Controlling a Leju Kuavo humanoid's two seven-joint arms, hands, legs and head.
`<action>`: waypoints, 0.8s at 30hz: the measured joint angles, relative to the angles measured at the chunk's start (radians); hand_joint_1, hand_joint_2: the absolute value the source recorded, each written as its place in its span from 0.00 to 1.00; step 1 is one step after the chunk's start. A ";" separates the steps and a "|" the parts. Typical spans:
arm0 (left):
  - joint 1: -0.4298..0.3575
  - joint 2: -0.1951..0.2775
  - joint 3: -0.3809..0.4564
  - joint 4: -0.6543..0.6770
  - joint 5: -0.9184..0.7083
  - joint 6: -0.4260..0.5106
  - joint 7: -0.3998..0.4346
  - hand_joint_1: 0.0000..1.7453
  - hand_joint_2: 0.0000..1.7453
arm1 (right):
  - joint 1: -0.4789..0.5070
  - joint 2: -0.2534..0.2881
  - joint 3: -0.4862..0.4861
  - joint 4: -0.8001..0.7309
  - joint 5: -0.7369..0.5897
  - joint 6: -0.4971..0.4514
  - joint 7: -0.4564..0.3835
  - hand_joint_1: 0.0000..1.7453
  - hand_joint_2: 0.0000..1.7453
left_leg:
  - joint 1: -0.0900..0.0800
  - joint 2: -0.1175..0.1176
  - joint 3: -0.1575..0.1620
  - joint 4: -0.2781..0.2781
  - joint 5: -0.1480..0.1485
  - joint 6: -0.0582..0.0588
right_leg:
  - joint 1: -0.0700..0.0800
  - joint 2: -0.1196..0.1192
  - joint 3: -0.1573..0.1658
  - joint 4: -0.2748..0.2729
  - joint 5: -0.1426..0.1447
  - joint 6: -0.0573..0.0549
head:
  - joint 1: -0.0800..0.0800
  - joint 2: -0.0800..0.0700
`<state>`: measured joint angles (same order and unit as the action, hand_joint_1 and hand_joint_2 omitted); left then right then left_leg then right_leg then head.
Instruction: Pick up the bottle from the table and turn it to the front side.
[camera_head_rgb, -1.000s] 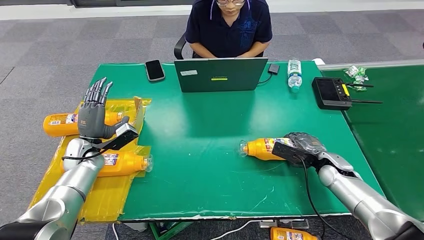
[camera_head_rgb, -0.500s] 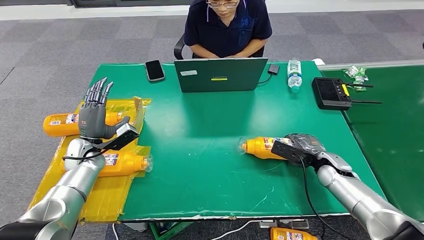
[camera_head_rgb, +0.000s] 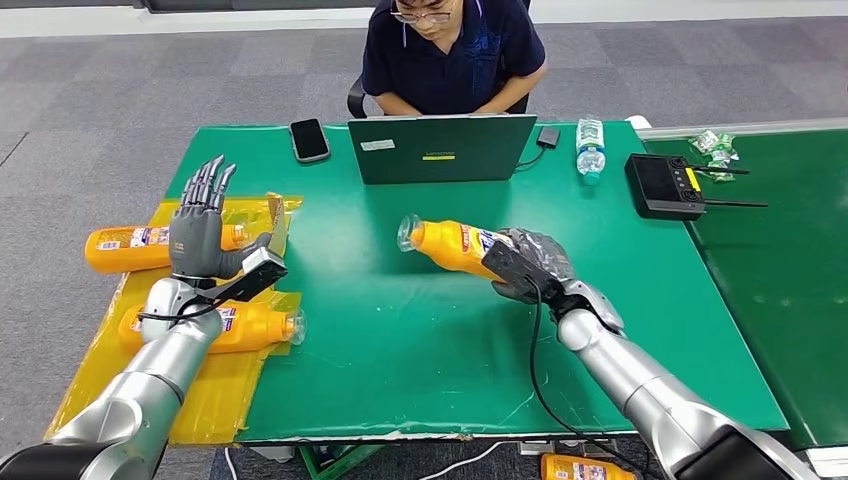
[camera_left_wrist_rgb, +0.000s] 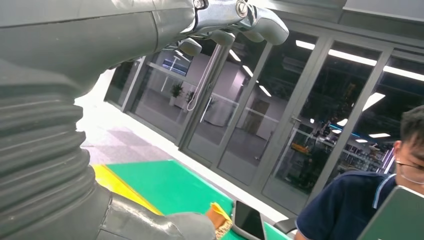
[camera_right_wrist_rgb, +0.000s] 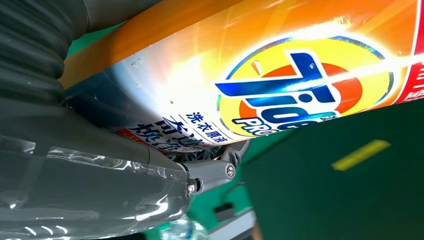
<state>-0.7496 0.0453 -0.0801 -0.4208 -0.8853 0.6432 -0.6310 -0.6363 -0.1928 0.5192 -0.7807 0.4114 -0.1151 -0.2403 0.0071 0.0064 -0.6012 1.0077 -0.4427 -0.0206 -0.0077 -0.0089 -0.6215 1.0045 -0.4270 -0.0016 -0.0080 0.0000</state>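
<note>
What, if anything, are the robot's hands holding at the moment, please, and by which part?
The right hand grips the orange Tide detergent bottle around its lower body, at the label, lifted off the table. The left hand holds nothing.

right robot hand (camera_head_rgb: 532, 262) | lifted bottle (camera_head_rgb: 452, 244) off table (camera_head_rgb: 400, 340) | carried toward centre, neck tilted up

Silver arms, dark grey hands, ribbed grey wrist covers, black cables.
</note>
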 joint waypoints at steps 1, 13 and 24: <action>0.000 -0.003 0.000 0.000 0.000 -0.001 0.001 0.00 1.00 | -0.005 0.013 -0.004 -0.003 0.003 -0.001 0.003 1.00 1.00 | 0.000 0.000 0.000 0.000 0.000 0.000 | 0.000 0.000 0.000 0.000 0.000 0.000 | 0.000 0.000; 0.004 -0.031 0.000 -0.011 0.055 -0.043 -0.012 0.00 1.00 | -0.053 0.120 -0.038 -0.004 0.006 -0.018 -0.054 1.00 1.00 | 0.000 0.000 0.000 0.000 0.000 0.000 | 0.000 -0.001 0.000 0.000 0.000 0.000 | 0.000 0.000; 0.012 -0.056 0.000 -0.070 0.329 -0.305 -0.020 0.00 1.00 | -0.088 0.216 -0.070 0.053 0.007 -0.050 -0.143 1.00 1.00 | 0.000 0.000 -0.001 0.000 0.000 0.000 | 0.000 0.000 -0.001 0.000 0.000 0.000 | 0.000 0.000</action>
<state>-0.7379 -0.0108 -0.0801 -0.4907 -0.5565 0.3385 -0.6506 -0.7238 0.0227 0.4495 -0.7276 0.4184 -0.1652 -0.3836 0.0069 0.0061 -0.6020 1.0077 -0.4428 -0.0204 -0.0077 -0.0092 -0.6224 1.0045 -0.4270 -0.0016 -0.0080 0.0000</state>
